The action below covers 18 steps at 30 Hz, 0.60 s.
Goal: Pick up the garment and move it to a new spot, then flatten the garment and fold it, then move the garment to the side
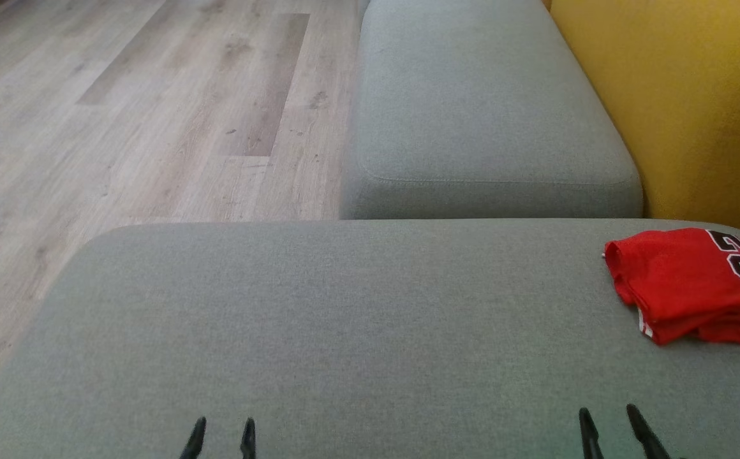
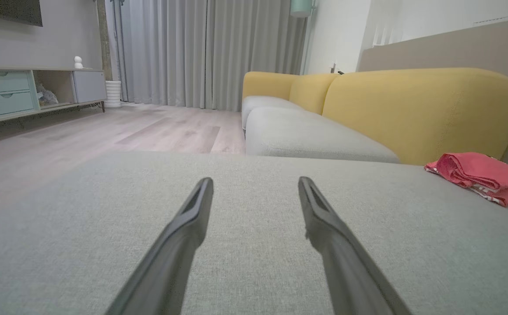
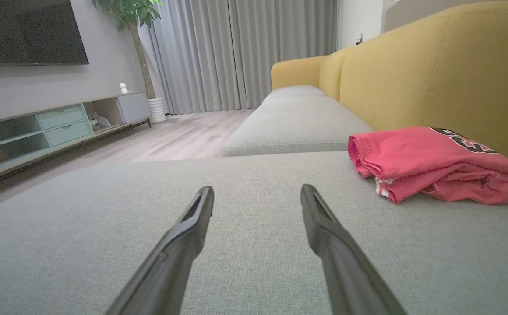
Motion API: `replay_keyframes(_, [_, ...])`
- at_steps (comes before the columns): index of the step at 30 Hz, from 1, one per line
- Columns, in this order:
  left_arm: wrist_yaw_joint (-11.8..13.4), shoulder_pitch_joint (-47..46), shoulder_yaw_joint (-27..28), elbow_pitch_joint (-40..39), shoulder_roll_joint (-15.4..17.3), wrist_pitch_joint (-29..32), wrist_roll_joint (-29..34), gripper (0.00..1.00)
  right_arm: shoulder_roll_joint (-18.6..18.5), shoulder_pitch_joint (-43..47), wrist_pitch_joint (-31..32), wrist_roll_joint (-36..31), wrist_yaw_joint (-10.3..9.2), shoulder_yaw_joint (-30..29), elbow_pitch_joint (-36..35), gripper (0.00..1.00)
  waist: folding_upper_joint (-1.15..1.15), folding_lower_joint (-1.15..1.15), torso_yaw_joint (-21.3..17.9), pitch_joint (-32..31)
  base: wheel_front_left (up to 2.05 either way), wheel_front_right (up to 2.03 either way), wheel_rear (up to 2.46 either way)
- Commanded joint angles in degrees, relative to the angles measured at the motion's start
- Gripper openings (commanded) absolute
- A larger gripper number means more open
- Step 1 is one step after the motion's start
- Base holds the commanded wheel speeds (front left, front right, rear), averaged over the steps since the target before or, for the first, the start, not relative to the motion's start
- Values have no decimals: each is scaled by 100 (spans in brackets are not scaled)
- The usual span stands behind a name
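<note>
At bottom edge, left hand (image 1: 224, 422) and right hand (image 1: 607, 411), both spread wide, gripping nothing, over grey sofa cushion (image 1: 344, 319). At right edge, red garment (image 1: 689, 287), roughly folded, lying on same cushion, well apart.

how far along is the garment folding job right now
Done, it seems: the red garment lies in a compact layered bundle at the right end of the grey cushion, so folding and moving aside look finished, though rumpled. In hand: nothing; the left gripper and right gripper are open, apart from it. Left: probably nothing, maybe tidying.
</note>
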Motion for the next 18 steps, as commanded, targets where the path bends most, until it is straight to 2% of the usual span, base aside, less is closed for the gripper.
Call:
replay_keyframes(1, [-6,12,5,2,0,0,3,0,0,0,0,0,0,1,1,0,0,0,-2,0,0,0,0])
replay_keyframes(6, [-5,237,-30,492,-4,39,-10,0,1,106,23,5,-5,34,494,0,0,0,-5,-1,0,0,0])
replay_keyframes(18, [-54,-11,145,479,-8,244,-802,0,-4,-163,222,809,-1,-61,495,0,0,0,-58,151,0,0,0])
